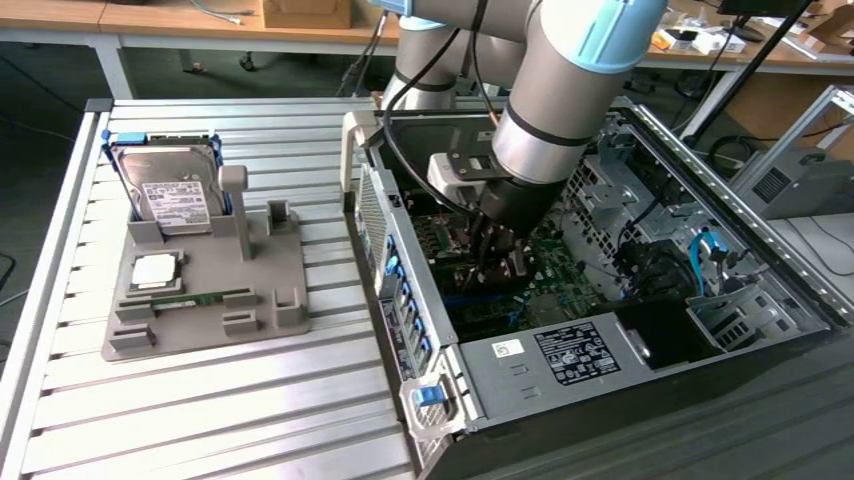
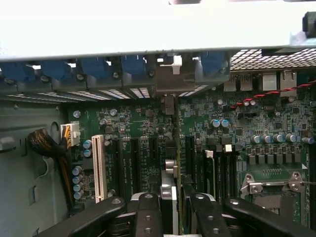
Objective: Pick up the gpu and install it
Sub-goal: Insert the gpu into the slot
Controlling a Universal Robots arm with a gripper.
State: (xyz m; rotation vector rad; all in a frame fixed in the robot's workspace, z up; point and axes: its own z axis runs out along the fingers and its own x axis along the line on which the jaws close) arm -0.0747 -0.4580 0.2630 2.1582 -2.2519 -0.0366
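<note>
We hold the gpu (image 2: pixel 178 163) edge-on, pinched between our fingers (image 2: pixel 148 212), its long axis running along the motherboard (image 2: pixel 256 123) slot directly beneath.

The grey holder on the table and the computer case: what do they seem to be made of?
The grey holder looks like matte plastic: uniform dull grey, blocky moulded posts, no shine. The computer case looks like bare sheet metal: silvery folded panels with punched holes and faint reflections.
</note>
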